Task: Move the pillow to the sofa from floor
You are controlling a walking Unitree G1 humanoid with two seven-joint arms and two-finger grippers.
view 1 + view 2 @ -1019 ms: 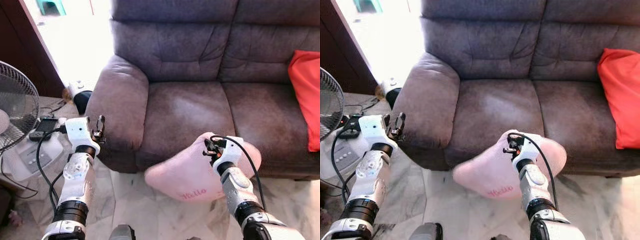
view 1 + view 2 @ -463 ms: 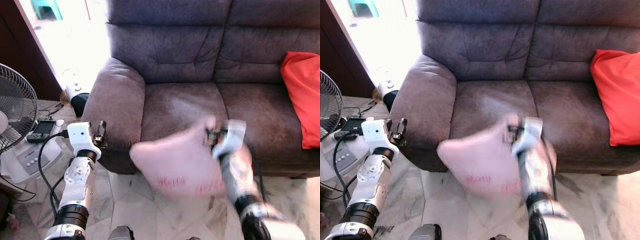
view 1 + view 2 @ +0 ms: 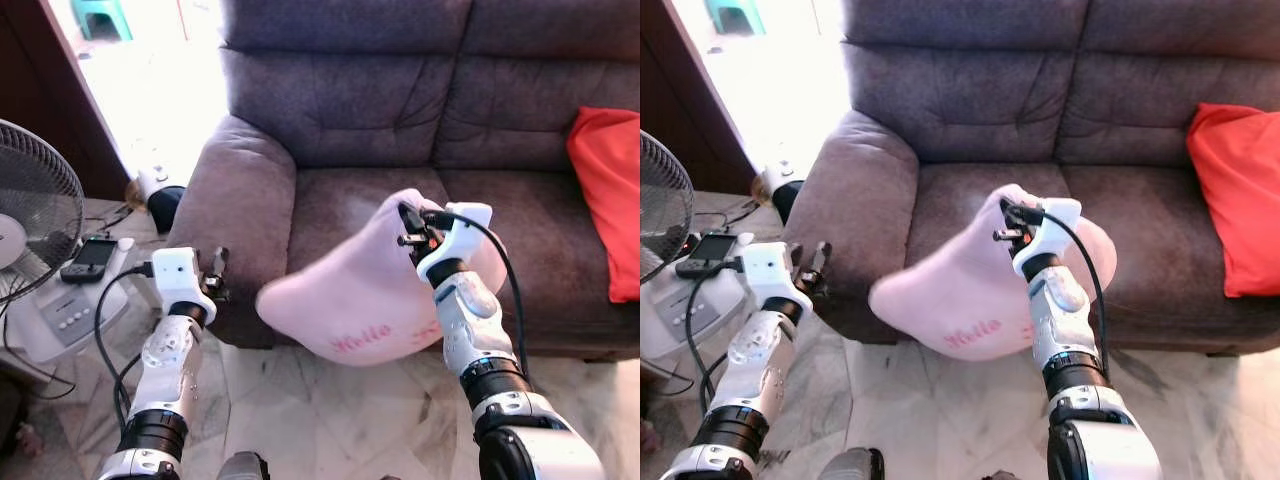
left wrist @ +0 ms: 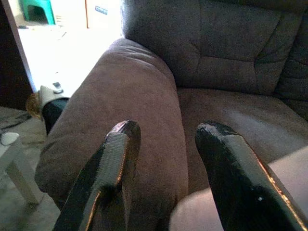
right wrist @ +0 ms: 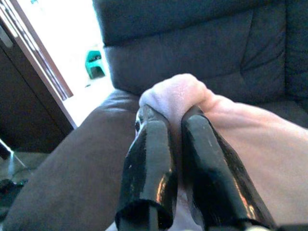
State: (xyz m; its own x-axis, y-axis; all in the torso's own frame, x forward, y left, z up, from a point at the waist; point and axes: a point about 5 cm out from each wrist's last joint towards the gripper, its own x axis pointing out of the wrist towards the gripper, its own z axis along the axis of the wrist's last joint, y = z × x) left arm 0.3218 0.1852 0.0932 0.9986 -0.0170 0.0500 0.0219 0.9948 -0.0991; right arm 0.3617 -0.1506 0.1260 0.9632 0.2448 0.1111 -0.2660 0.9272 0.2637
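Pillow (image 3: 370, 295), pale pink with the word "Hello" stitched in darker pink near its lower edge, is hanging in the air from my right gripper (image 5: 173, 144), clear of the marble floor (image 3: 330, 420) and in front of the sofa (image 3: 400, 100). My right gripper is pinching a bunched top corner of the pillow; in the right wrist view its two black fingers (image 5: 149, 168) are squeezing a fold of pink fabric between them. The rest of the pillow is drooping below and to the left of that gripper, overlapping the front edge of the left seat cushion (image 3: 340, 200). Beyond the gripper I am seeing the sofa's grey-brown backrest.

My left gripper (image 4: 166, 144) is hovering just beside the outer front of the sofa's left armrest (image 3: 235, 190), just to the left of the pillow. Its two fingers are spread apart and grasping nothing; in the left wrist view the padded armrest is showing through the gap between them, and a pink edge of the pillow is showing beside one finger.

A red cushion (image 3: 605, 200) is lying on the sofa's far right seat, well to the right of my right gripper. To the left of my left arm, a standing fan (image 3: 35, 230) is sitting beside a small white table, with a phone (image 3: 88, 258) on it.
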